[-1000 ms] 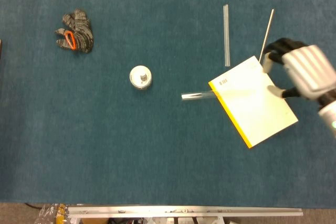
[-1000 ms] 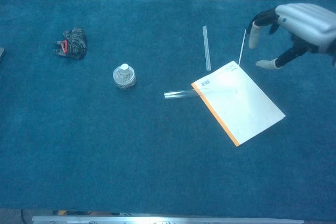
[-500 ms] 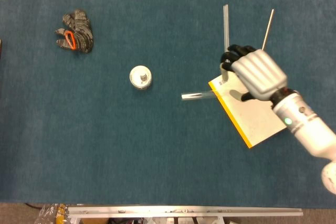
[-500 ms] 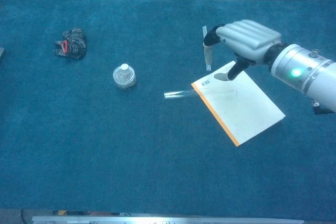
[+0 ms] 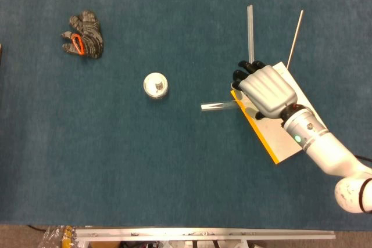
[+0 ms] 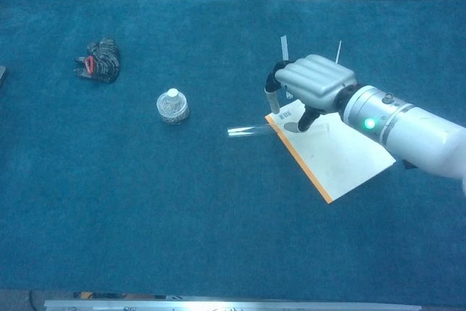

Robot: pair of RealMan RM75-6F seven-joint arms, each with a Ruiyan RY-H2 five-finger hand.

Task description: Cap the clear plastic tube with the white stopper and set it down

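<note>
Tube [image 5: 216,106] end under right hand [image 5: 264,88]

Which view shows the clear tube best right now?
Chest view: the clear tube shows its free end and continues onto the notepad under the right hand. In the head view the hand hides all but the free end.

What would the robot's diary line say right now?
right hand: open, above notepad corner | clear tube: lying uncapped, half on notepad | left hand: not in view
</note>
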